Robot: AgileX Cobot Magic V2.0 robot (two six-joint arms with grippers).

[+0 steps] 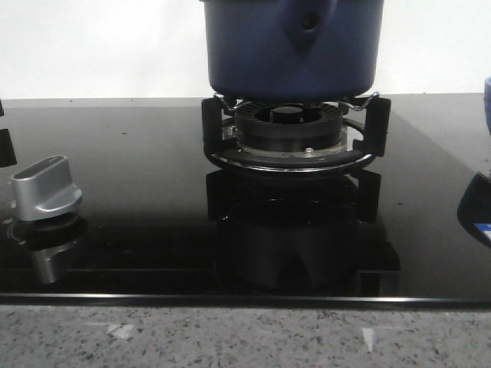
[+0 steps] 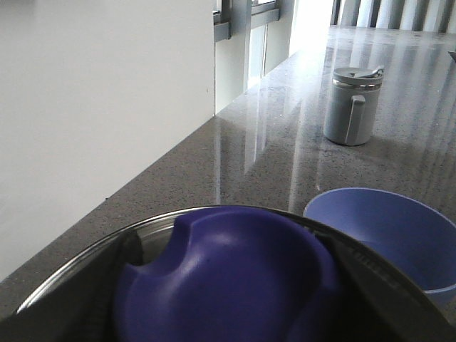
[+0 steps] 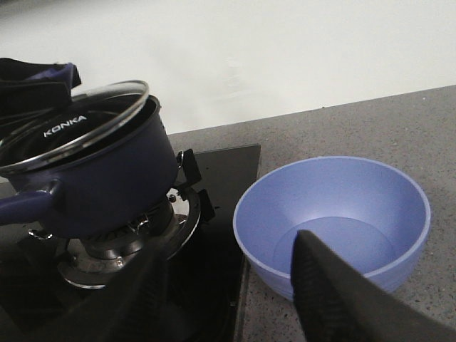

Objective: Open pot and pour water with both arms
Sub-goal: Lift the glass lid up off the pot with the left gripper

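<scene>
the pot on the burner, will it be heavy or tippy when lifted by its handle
The pot probably hangs front-heavy: its one handle sticks out sideways. The glass lid already sits tilted on the rim, so it may slide. Any water inside, which cannot be seen, would add weight.

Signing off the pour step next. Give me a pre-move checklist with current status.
1. Pot seated on burner: ok.
2. Lid clear of pot: not ok, tilted with one edge raised; left gripper shut on its knob.
3. Right gripper open and free: ok.
4. Right gripper at handle: not ok, it hangs by the bowl.
5. Bowl upright: ok.
6. Water in pot: cannot tell.
</scene>
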